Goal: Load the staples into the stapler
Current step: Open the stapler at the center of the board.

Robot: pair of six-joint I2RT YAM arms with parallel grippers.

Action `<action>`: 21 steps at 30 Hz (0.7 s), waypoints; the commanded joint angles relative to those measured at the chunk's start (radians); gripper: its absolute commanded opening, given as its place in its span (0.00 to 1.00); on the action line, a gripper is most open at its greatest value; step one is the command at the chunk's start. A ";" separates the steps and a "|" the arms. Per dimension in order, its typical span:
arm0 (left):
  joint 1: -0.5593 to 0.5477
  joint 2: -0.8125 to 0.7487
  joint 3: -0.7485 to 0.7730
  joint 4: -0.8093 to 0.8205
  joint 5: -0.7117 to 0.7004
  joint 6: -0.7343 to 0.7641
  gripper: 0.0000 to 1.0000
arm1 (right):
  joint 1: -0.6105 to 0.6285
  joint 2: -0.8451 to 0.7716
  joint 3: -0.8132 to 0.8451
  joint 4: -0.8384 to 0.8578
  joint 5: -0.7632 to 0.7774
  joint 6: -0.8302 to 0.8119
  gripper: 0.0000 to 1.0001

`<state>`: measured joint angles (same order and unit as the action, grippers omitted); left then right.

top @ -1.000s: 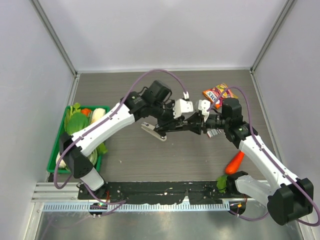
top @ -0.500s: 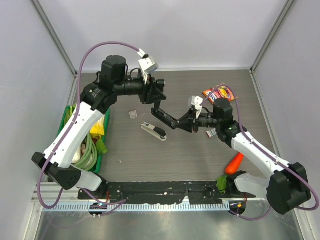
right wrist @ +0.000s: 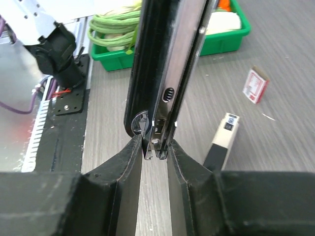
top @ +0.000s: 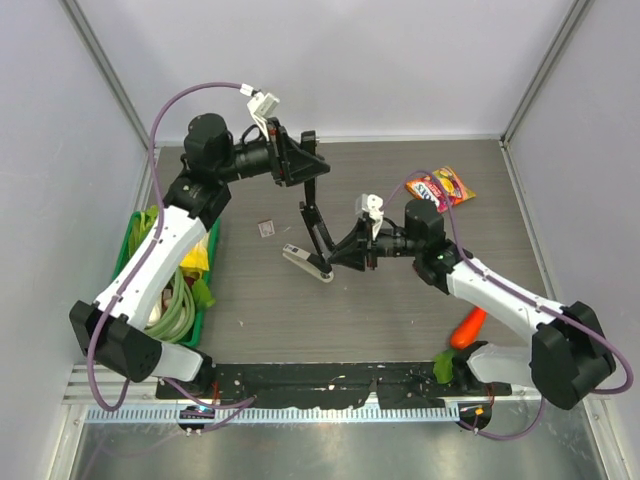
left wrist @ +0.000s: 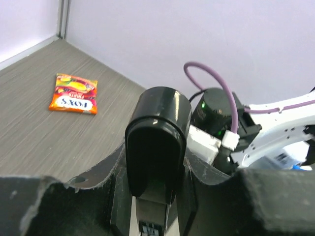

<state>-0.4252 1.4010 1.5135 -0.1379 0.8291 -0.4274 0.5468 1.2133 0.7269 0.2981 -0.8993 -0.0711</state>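
A black stapler is held in the air over the table's middle, between both grippers. My left gripper is shut on its upper, rounded end, which fills the left wrist view. My right gripper is shut on its lower end, where the metal channel shows in the right wrist view. The staples, a tiny white box with a red label, lie on the table to the left; the box also shows in the right wrist view.
A second stapler, white and black, lies flat below the held one. A green tray of vegetables and cord is at the left. An orange-red snack packet lies at the back right. A carrot lies near the right arm's base.
My left arm has swung up and back to the left with the stapler's end. My right gripper followed leftward with the other end. The staples box has come into view.
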 commanded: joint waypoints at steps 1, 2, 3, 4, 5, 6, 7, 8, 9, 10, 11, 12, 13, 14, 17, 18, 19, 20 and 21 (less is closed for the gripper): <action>0.022 -0.030 -0.159 0.651 0.057 -0.397 0.00 | 0.061 0.061 0.147 0.018 -0.017 -0.004 0.30; 0.023 -0.030 -0.188 0.717 0.061 -0.463 0.00 | 0.071 0.078 0.172 0.004 -0.016 -0.010 0.30; 0.025 -0.031 -0.229 0.792 0.062 -0.477 0.00 | 0.085 0.094 0.190 -0.013 -0.016 -0.013 0.30; 0.025 -0.033 -0.242 0.796 0.061 -0.478 0.00 | 0.097 0.129 0.227 -0.020 -0.016 -0.013 0.30; 0.025 -0.036 -0.249 0.794 0.053 -0.476 0.00 | 0.107 0.141 0.244 -0.031 -0.018 -0.015 0.31; 0.025 -0.036 -0.260 0.772 0.050 -0.458 0.00 | 0.123 0.156 0.256 -0.043 -0.018 -0.013 0.31; 0.025 -0.039 -0.266 0.761 0.048 -0.444 0.00 | 0.128 0.167 0.264 -0.045 -0.018 -0.015 0.33; 0.025 -0.045 -0.282 0.755 0.039 -0.435 0.00 | 0.131 0.167 0.261 -0.043 -0.013 -0.015 0.34; 0.026 -0.049 -0.292 0.756 0.036 -0.427 0.00 | 0.133 0.166 0.256 -0.037 -0.010 -0.015 0.35; 0.025 -0.051 -0.302 0.762 0.031 -0.425 0.00 | 0.133 0.160 0.255 -0.037 -0.007 -0.018 0.39; 0.025 -0.051 -0.326 0.776 0.022 -0.428 0.00 | 0.133 0.157 0.255 -0.049 0.002 -0.021 0.41; 0.025 -0.053 -0.337 0.794 0.022 -0.444 0.00 | 0.133 0.150 0.256 -0.059 0.003 -0.038 0.43; 0.025 -0.050 -0.343 0.822 0.019 -0.451 0.00 | 0.131 0.134 0.261 -0.076 0.003 -0.050 0.45; 0.026 -0.050 -0.358 0.839 0.013 -0.459 0.00 | 0.131 0.121 0.266 -0.106 0.002 -0.061 0.50; 0.026 -0.045 -0.368 0.860 0.016 -0.475 0.00 | 0.113 0.074 0.267 -0.105 -0.012 -0.044 0.55; 0.026 -0.043 -0.368 0.859 0.018 -0.467 0.00 | 0.104 0.066 0.267 -0.091 -0.015 -0.030 0.55; 0.028 -0.045 -0.368 0.856 0.022 -0.459 0.00 | 0.084 0.057 0.269 -0.077 -0.018 0.006 0.56; 0.025 -0.043 -0.371 0.845 0.025 -0.453 0.00 | 0.073 0.046 0.267 -0.053 -0.016 0.019 0.56; 0.025 -0.048 -0.375 0.847 0.027 -0.450 0.00 | 0.067 0.046 0.270 -0.044 -0.018 0.031 0.56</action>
<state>-0.3973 1.3918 1.1252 0.5945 0.8577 -0.8577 0.6495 1.3231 0.9447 0.1783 -0.9096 -0.0940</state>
